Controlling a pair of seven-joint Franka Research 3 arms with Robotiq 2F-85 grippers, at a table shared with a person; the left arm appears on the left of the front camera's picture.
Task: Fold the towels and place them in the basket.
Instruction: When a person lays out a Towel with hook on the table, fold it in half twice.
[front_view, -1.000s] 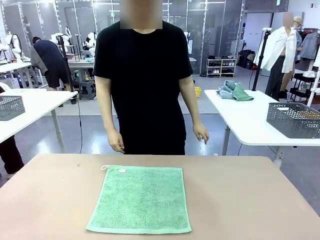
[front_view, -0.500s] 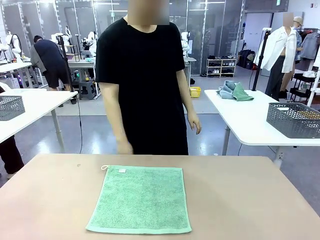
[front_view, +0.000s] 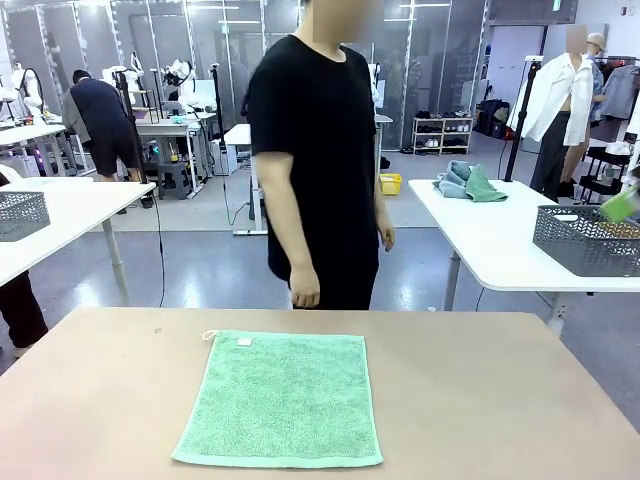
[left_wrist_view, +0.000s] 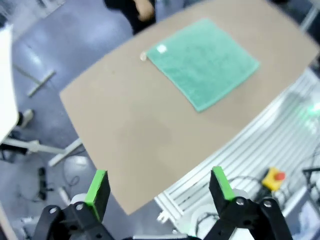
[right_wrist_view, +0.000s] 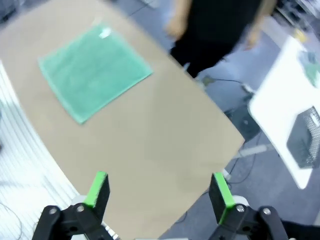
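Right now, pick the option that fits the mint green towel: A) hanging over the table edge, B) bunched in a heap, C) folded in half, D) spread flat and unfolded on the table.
D: the mint green towel lies spread out flat on the tan table, all four edges showing and its white loop at a far corner.
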